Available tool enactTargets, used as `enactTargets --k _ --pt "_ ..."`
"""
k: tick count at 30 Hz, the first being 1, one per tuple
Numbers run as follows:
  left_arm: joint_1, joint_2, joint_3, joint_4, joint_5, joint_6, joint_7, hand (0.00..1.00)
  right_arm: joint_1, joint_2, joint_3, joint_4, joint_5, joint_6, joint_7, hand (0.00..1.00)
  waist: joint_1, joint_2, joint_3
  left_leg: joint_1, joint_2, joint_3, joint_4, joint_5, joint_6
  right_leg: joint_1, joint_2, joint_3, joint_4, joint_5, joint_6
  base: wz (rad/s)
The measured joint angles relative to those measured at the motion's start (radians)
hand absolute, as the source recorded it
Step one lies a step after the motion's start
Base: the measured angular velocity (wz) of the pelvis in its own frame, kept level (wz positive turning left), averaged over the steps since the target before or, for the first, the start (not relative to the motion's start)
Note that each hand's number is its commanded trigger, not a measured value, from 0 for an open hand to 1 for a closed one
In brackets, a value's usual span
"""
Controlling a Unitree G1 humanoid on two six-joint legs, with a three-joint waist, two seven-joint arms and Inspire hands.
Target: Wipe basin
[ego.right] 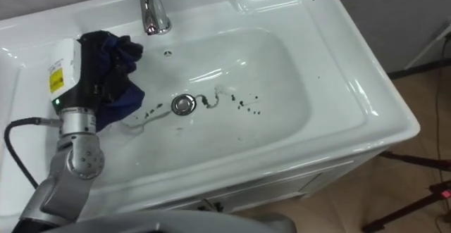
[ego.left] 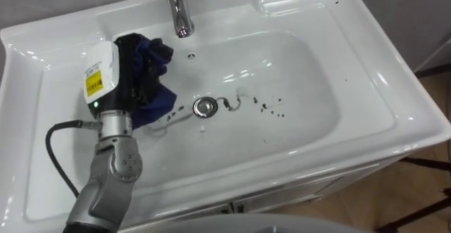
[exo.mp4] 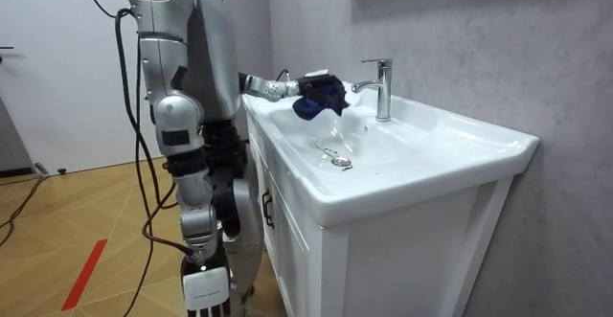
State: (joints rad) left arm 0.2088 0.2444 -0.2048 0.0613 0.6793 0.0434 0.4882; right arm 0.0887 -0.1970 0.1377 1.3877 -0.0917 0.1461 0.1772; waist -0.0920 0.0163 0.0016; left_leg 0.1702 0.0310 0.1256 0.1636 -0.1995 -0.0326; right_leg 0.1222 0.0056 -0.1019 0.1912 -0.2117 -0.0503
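White porcelain basin point(ego.left: 394, 113) is facing the robot, which is standing at its near edge. The left hand point(ego.left: 106, 74) is gripping a bunched dark blue cloth point(ego.left: 151, 67) over the bowl's left side, near the tap point(ego.left: 180, 8). Dark specks point(ego.left: 268, 106) are lying right of the drain point(ego.left: 205, 107). The right hand point(exo.mp4: 206, 286) is hanging at its side.

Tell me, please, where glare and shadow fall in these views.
Left eye view: glare streaks the back slope of the basin and glints on the faucet; the dark blue cloth in the left hand reads almost black. Room view: even light, soft shade under the basin's rim.
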Motion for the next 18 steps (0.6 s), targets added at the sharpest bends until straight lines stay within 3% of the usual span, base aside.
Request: enactTargets --k 5,14,18 --pt "0.0 0.0 -0.009 0.112 0.001 0.005 -0.031 1.0 -0.002 0.0 0.009 -0.017 0.001 0.0 -0.004 0.0 -0.013 0.0 0.0009 0.001 0.01 0.011 0.0 -0.004 0.001 -0.002 0.009 0.014 -0.002 0.007 -0.005 -0.1" --pt "-0.002 0.0 -0.057 0.171 0.04 0.018 -0.092 1.0 0.01 -0.004 0.017 -0.041 -0.008 0.008 0.001 0.0 -0.024 0.012 0.0114 -0.007 0.011 0.012 0.0 -0.004 0.001 -0.02 0.013 0.022 -0.002 0.009 -0.006 0.0" --pt "-0.001 0.001 -0.08 0.204 0.045 0.033 -0.111 1.0 0.012 -0.005 0.016 -0.068 -0.017 0.008 -0.001 0.0 -0.038 0.019 0.007 -0.007 0.011 0.013 0.0 -0.004 0.001 -0.022 0.014 0.022 -0.003 0.009 -0.006 0.0"
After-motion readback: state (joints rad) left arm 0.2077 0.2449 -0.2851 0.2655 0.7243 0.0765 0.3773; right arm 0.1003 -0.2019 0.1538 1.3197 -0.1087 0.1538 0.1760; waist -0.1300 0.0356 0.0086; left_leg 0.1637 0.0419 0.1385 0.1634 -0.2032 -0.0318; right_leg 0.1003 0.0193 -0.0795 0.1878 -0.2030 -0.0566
